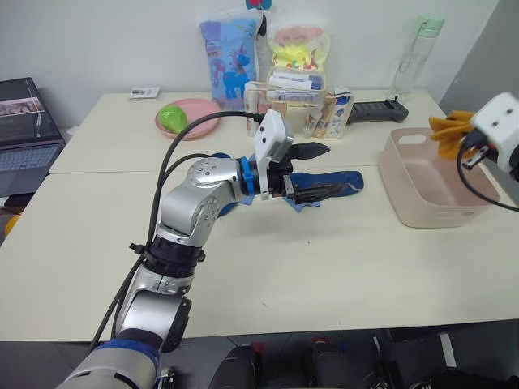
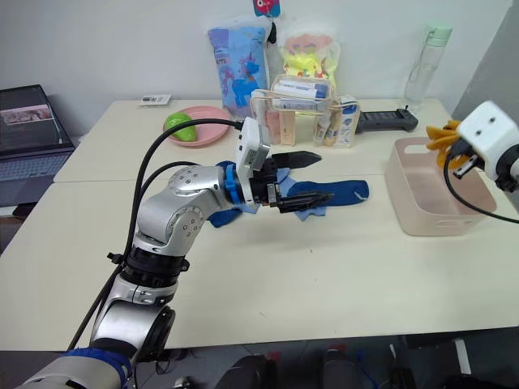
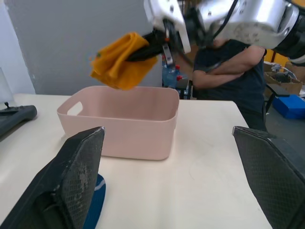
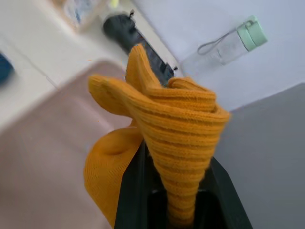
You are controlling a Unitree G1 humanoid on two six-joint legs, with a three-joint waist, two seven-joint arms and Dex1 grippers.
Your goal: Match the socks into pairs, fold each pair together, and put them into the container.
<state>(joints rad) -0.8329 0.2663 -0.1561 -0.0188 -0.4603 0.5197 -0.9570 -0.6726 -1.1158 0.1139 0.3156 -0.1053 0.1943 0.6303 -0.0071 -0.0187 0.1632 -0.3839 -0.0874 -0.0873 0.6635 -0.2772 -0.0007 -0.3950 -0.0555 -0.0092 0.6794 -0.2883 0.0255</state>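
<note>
The pale pink container [image 1: 430,182] sits on the table [image 1: 340,259] directly under the right gripper [image 3: 143,50], which hangs above its far rim with both fingers pinched on a bunched pair of mustard yellow socks [image 4: 167,143]. The socks dangle in the air over the basin, not touching it. As far as the left wrist view and the head views reach into the basin, its walls are bare; its floor is partly hidden.

The left gripper [image 2: 312,177] is held high above the table, well to the left of the container, its fingers [image 3: 78,176] spread wide and holding nothing. Right under it and just ahead of its tips lies a dark navy sock [image 2: 345,192] stretched toward the container, with a bit of light blue sock [image 2: 306,212] showing beneath the fingers.

Beyond the left gripper stand colourful snack bags [image 1: 231,61], a clear box of tubes and bottles [image 1: 296,101] whose labels are too small to read, a round pink plate [image 1: 190,117] with a green object on it, and a clear bottle [image 1: 413,57].

Between the navy sock's toe and the container's near wall the table is bare, and the whole near side of the table in front of the left gripper is open. A person with folded arms [image 3: 228,57] sits beyond the container.
</note>
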